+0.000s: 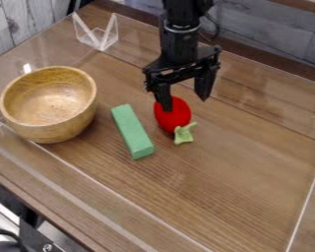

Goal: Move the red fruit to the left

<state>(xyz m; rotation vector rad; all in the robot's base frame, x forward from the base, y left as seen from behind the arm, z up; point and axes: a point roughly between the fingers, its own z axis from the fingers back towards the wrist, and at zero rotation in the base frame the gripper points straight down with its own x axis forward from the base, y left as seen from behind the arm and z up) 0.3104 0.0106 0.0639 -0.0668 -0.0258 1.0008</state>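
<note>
A single camera looks down at an angle from the front of the table, raised and fairly near. It faces the back wall. The gripper sits just above frame centre, with the bowl far to the jaws' left.

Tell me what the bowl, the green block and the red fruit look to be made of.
The bowl looks like turned wood, pale and matte, with faint grain rings inside. The green block could be painted wood or plastic: flat, even color, sharp edges. The red fruit seems plastic or painted wood, judging by its bright uniform red; its finish is too blurred to tell.
</note>
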